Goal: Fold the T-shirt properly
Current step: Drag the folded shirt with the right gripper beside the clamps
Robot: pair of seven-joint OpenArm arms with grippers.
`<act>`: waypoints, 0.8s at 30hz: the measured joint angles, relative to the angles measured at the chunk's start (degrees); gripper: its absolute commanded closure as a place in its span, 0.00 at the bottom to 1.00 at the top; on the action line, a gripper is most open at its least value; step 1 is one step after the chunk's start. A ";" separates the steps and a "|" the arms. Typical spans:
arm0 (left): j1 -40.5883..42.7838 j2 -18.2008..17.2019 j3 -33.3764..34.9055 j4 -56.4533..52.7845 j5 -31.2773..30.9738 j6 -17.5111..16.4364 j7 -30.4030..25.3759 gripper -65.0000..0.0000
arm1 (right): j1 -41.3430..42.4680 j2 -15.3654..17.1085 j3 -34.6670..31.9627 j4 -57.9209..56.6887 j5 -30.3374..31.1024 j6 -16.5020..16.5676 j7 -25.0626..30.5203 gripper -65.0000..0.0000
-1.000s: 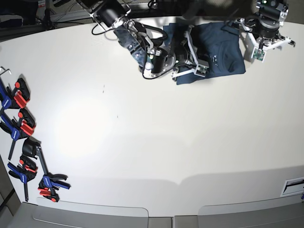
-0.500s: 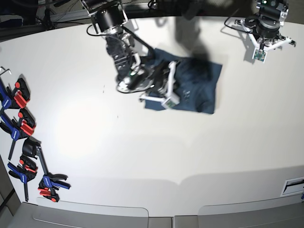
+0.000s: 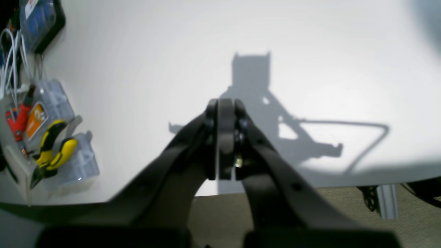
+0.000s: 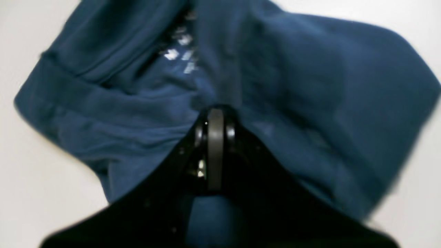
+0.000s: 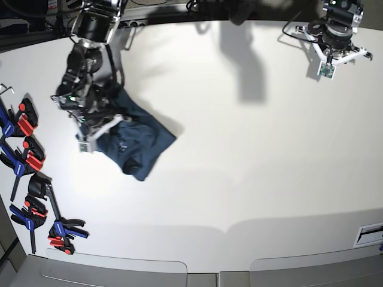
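White table (image 5: 239,167), clamps (image 5: 30,161) along the nine o'clock edge. The right gripper (image 4: 215,120) is pinched tight on the bunched T-shirt (image 5: 140,140) at ten o'clock; the left gripper (image 3: 225,106), jaws closed and empty, hangs at one o'clock.

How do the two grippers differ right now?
The right gripper is shut on the T-shirt, while the left gripper is shut on nothing. The right one is low at the table's clamp side; the left one hangs above bare table at the opposite far corner. Both have dark fingers pressed together.
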 measured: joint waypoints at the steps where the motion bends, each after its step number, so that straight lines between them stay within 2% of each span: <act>1: -0.09 0.02 0.00 0.00 0.00 0.00 -0.02 1.00 | 0.00 0.70 1.77 0.00 0.00 -0.22 -0.02 1.00; 5: -0.09 -0.20 0.00 0.00 0.00 0.00 -0.07 1.00 | -0.11 3.32 8.02 0.00 0.33 -1.70 -0.02 1.00; 7: -0.09 -1.38 0.00 0.00 -0.92 0.00 -0.09 1.00 | -0.11 4.24 10.88 -0.04 1.88 -1.92 -0.42 1.00; 11: -0.09 -2.89 0.00 0.00 -1.55 0.00 -0.52 1.00 | -0.11 5.05 15.39 -0.09 6.88 -2.12 -1.64 1.00; 15: -0.09 -2.82 0.00 0.00 -1.79 0.00 -1.55 1.00 | -0.11 5.03 16.52 -0.09 14.56 -1.55 -4.15 1.00; 17: -0.09 -2.84 0.00 0.02 -1.77 0.00 -1.55 1.00 | -0.11 5.01 16.55 0.02 19.56 3.17 -5.38 1.00; 20: -0.09 -2.86 0.00 0.00 -1.79 0.00 -1.53 1.00 | 0.07 4.87 16.48 1.11 27.39 13.38 -6.54 1.00; 21: -0.09 -2.86 0.00 0.00 -1.88 0.00 -1.57 1.00 | 0.20 4.92 16.09 1.68 30.16 15.69 -6.93 1.00; 23: -0.09 -2.86 0.00 0.00 -1.95 0.00 -1.55 1.00 | 0.70 6.12 13.66 2.03 32.79 15.45 -7.63 1.00; 24: -0.09 -2.86 0.00 0.00 -1.95 0.00 -1.53 1.00 | 1.07 6.97 11.74 2.03 32.00 15.34 -8.09 1.00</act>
